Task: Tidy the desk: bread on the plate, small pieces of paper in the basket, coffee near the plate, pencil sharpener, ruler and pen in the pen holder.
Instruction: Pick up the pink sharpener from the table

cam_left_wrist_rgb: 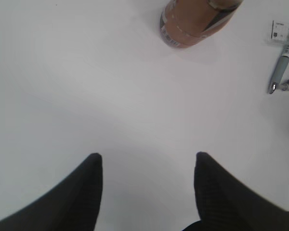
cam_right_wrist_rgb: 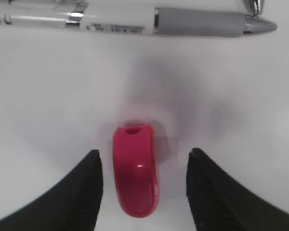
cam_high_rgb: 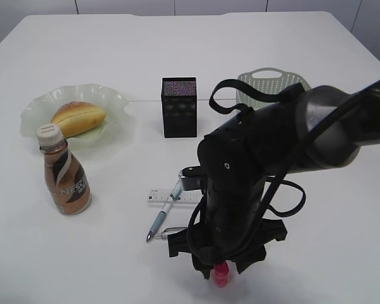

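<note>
White tabletop (cam_high_rgb: 177, 50) fills the room's view, and the bulk of the black right arm hangs low over its near edge. Behind it stand the pale green scalloped plate (cam_high_rgb: 114, 98) with the bread (cam_high_rgb: 78, 118) already on it, the mesh basket (cam_high_rgb: 269, 81) at the back, and the black pen holder (cam_high_rgb: 178, 107) in the middle. The coffee bottle (cam_high_rgb: 63, 171) stands just in front of the plate; its brown label reads "NESCAFÉ" as far as I can make out.

Nearer the front lie the ruler (cam_high_rgb: 168, 197) and, slanted across it, one pen; a second pen lies crosswise in front of the ruler and carries small print on its white barrel, too blurred to read.

Smallest of all is the pink pencil sharpener (cam_right_wrist_rgb: 135, 168), lying on the table just below the second pen. The right gripper (cam_right_wrist_rgb: 142, 166) is spread wide with the sharpener between its fingers, both pads apart from it, so nothing is pinched yet. I judge the sharpener to be light, stiff, smooth plastic, rounded on top, so it may squirt out of a loose squeeze; the flat long sides look like the place to take hold, low and square.

The left gripper (cam_left_wrist_rgb: 148, 166) is also spread, over bare table, with the bottle's base well ahead of it.
</note>
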Robot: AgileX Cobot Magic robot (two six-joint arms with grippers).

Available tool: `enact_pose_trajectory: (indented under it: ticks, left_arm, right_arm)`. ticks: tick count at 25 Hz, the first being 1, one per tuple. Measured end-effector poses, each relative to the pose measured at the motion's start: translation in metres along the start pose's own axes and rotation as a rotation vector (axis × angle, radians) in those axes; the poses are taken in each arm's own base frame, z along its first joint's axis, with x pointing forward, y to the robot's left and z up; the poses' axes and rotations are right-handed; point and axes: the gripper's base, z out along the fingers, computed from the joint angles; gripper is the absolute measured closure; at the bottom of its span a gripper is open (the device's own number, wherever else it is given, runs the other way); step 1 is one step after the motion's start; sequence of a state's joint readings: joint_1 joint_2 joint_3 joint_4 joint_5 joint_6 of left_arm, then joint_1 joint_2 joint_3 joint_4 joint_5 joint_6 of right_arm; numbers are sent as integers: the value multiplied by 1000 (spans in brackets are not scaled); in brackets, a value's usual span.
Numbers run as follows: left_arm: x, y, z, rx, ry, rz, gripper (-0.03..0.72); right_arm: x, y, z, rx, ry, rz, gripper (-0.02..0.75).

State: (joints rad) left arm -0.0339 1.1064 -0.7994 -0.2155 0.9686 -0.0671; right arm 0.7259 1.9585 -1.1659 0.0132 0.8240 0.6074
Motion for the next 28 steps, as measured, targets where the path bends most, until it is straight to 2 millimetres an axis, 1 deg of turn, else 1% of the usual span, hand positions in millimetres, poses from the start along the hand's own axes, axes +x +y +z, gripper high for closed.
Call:
enact_pose_trajectory:
  ticks: [4,9,10,19,20,22,25,28]
  left_arm:
    - [0,0,0,0,-2,0,245]
    - [0,0,0,0,-2,0,246]
    - [0,0,0,0,-2,0,246]
    - [0,0,0,0,-2,2,246]
    - [0,0,0,0,-2,2,246]
    - [0,0,0,0,-2,2,248]
    - [0,0,0,0,-2,2,249]
    - [-1,0,0,1,-12,2,249]
  right_arm:
    - [0,0,0,0,0,0,390]
    - [0,0,0,0,0,0,524]
    - [0,0,0,0,0,2,538]
    - [0,0,0,-1,-1,2,545]
    - [-1,0,-2,-6,-12,0,545]
    - [-2,1,-11,-26,-54,-7,545]
    - [-8,-1,-32,-86,-141,7,545]
    - [-16,-13,-49,-121,-205,49,545]
